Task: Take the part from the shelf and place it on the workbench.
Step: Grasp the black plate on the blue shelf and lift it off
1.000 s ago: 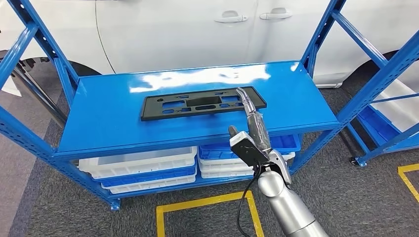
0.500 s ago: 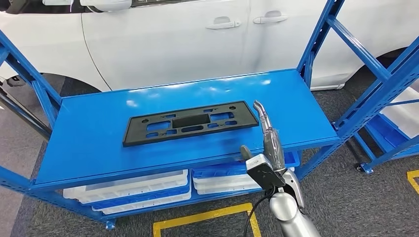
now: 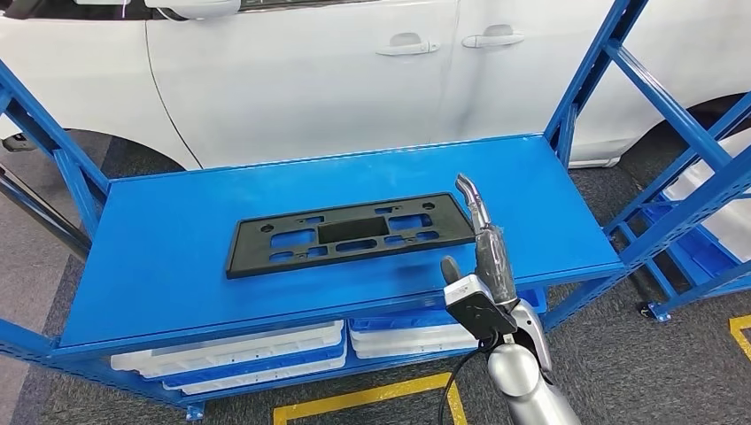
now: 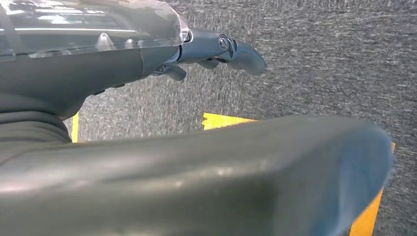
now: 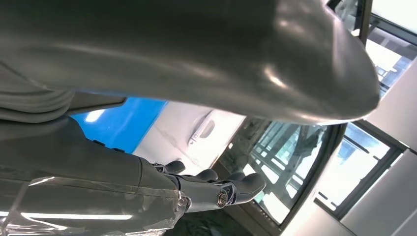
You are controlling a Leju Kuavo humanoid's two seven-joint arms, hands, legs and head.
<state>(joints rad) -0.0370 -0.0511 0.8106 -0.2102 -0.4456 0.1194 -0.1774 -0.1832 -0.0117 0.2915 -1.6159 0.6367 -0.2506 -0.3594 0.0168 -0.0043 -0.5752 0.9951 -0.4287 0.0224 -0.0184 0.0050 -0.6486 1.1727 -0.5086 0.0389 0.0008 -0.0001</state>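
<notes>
Part lies flat on shelf; no readable writing.

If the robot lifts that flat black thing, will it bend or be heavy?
The black part looks like thin moulded plastic full of cutouts, so probably light and fairly stiff. Long and flat on the glossy blue shelf, it may slide when pushed, and sag slightly if lifted by one end.

In your right wrist view, the right robot hand extends with fingers straight and apart, holding nothing. Beyond it you see a blue shelf, a white car door and large windows
</notes>
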